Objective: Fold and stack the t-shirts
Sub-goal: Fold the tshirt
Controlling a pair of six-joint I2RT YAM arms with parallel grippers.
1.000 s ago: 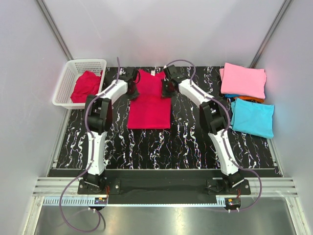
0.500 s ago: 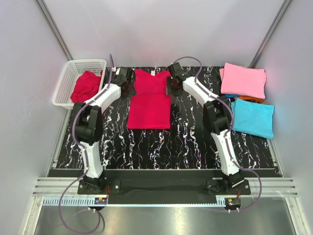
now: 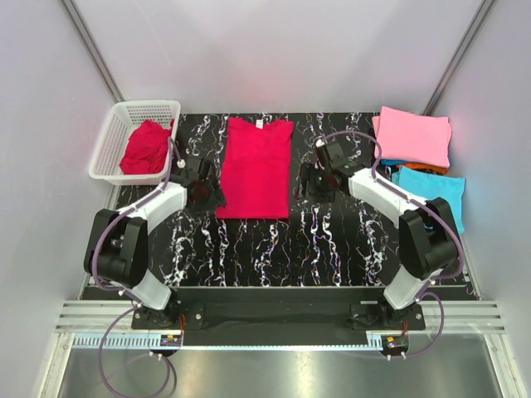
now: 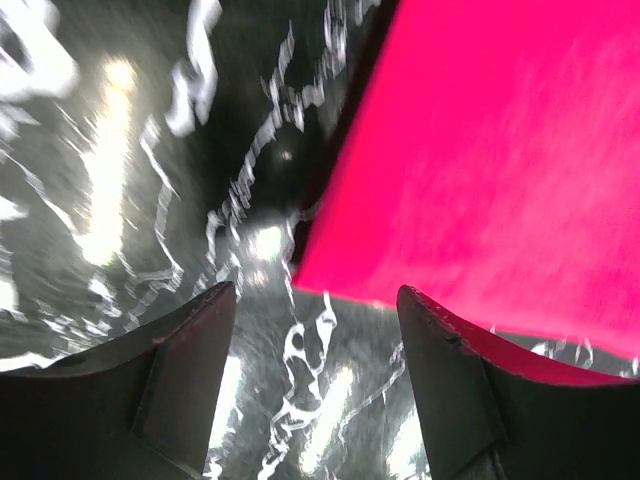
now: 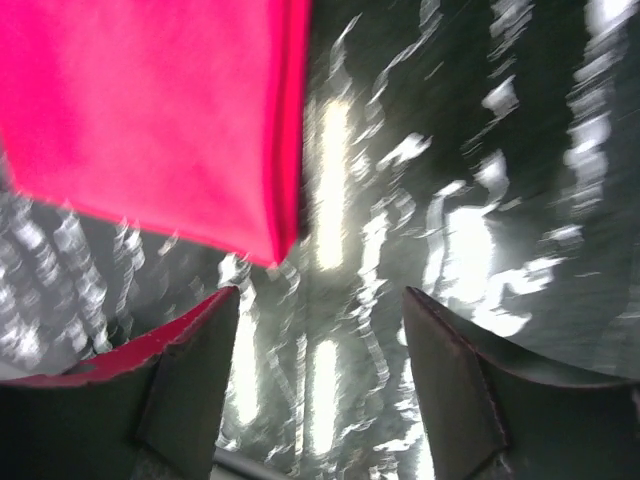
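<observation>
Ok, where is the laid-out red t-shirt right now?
Top view: the red t-shirt lies flat mid-table, between the left gripper and right gripper, with the white basket to its left.

Top cam: fixed high, looks down, far, whole table; left wrist cam: just behind left gripper, close, red t-shirt corner ahead-right of the pincer; right wrist cam: behind right gripper, corner ahead-left; all three share the shirt's near hem.
</observation>
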